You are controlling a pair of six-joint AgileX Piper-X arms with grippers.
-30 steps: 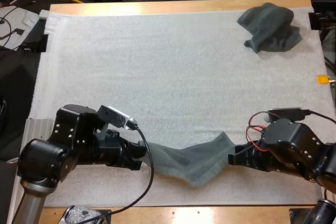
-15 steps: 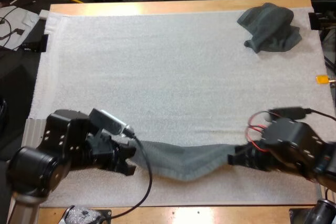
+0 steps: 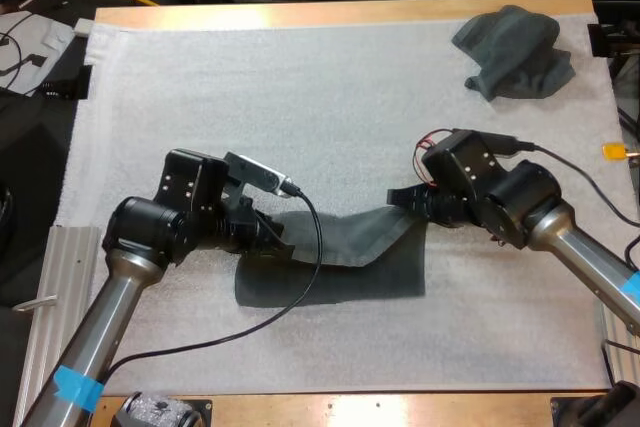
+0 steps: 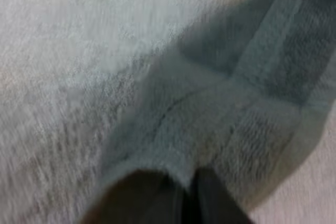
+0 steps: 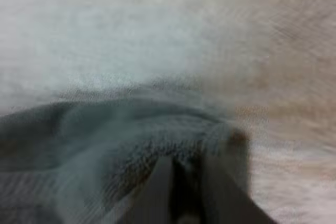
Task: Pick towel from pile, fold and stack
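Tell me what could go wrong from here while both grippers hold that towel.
The left gripper and right gripper each pinch just an edge of the towel, so a corner might slip free. The right gripper sits farther across the mat than the left, so the fold may land skewed. The flat layer could drag and wrinkle.

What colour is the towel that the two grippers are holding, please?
Dark grey-green, plain with no pattern; the towel shows best in the high view.
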